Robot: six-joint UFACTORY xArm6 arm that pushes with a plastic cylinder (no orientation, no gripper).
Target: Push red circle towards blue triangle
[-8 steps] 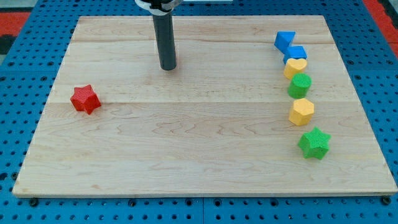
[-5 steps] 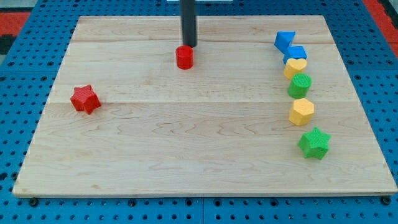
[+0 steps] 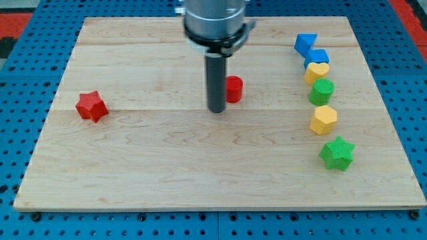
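The red circle (image 3: 233, 89) lies near the board's middle, a little towards the view's top. My tip (image 3: 216, 110) rests on the board just to its left and slightly below, with the rod hiding the circle's left edge. The blue triangle (image 3: 305, 44) sits at the view's upper right, well to the right of and above the red circle.
A column runs down the view's right side below the blue triangle: a blue block (image 3: 318, 57), a yellow heart (image 3: 317, 72), a green block (image 3: 321, 91), a yellow hexagon (image 3: 323, 119) and a green star (image 3: 337, 153). A red star (image 3: 91, 106) sits at the left.
The red circle has moved right and down from about the board's upper middle. My tip has gone from above the circle to its lower left.
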